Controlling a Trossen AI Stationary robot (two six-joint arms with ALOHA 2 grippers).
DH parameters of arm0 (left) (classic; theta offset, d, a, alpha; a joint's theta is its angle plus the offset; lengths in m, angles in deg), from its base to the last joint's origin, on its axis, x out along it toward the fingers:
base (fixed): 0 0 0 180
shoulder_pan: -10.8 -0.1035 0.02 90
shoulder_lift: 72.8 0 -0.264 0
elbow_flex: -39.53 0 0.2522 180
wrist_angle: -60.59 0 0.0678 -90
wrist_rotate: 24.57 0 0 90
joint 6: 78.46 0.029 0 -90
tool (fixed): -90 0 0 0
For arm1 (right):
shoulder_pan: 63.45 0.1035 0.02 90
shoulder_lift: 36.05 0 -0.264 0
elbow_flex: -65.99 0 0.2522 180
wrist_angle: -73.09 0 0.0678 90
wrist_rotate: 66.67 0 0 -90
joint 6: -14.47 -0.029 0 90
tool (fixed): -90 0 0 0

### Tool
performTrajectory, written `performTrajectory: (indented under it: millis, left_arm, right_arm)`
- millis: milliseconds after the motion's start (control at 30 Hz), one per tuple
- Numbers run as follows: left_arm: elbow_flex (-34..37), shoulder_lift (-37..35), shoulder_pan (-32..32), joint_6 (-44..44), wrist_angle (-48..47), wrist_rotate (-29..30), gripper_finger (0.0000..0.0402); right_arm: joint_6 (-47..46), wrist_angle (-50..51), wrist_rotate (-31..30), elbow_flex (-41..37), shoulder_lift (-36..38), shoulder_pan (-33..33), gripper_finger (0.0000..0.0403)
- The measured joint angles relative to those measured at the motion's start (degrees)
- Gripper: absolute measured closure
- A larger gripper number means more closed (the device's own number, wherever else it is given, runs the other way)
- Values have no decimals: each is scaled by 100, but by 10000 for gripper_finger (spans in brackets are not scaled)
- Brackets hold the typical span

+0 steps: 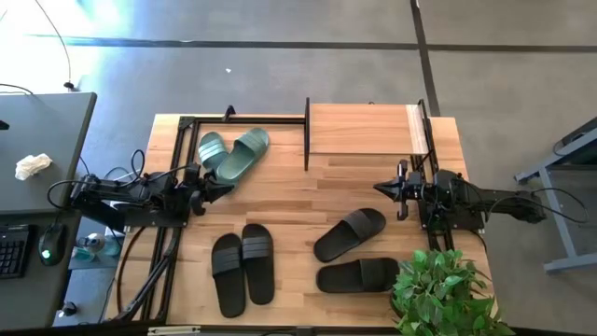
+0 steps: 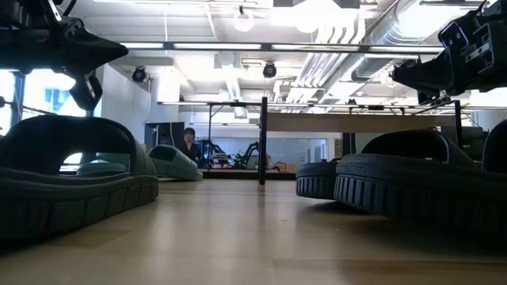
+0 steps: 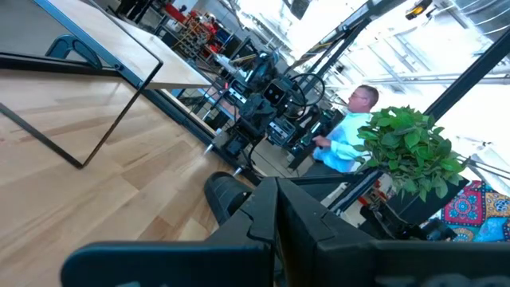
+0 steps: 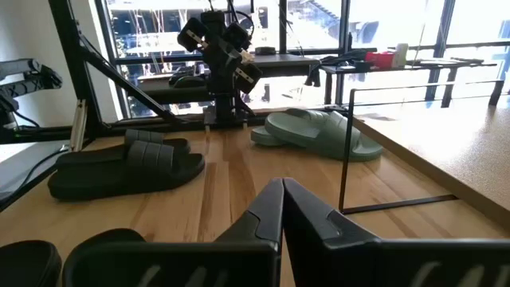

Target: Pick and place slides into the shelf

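Two sage-green slides (image 1: 233,152) lie at the far left of the table, partly overlapping. One black pair (image 1: 242,268) lies side by side near the front, another black pair (image 1: 354,252) lies right of the middle. The shelf (image 1: 366,129), with its wooden top board, stands at the far edge. My left gripper (image 1: 227,188) hangs shut at the left, just in front of the green slides. My right gripper (image 1: 381,188) hangs shut at the right, between the shelf and the black slides. Both hold nothing.
A green potted plant (image 1: 443,294) stands at the front right corner. An open black metal frame (image 1: 201,121) stands at the far left beside the shelf. Bare wood lies in the table's middle (image 1: 298,201). A person (image 3: 347,131) shows beyond the table.
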Motion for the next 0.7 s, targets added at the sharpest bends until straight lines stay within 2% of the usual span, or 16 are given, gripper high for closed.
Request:
performTrajectory:
  millis: [133, 700]
  left_arm:
    - [0, -1, -1, 47, 70, 211, 401]
    - [0, 2, -2, -143, 200, 339, 401]
  right_arm:
    - [0, 1, 0, 0, 0, -1, 403]
    - [0, 0, -1, 1, 1, -1, 403]
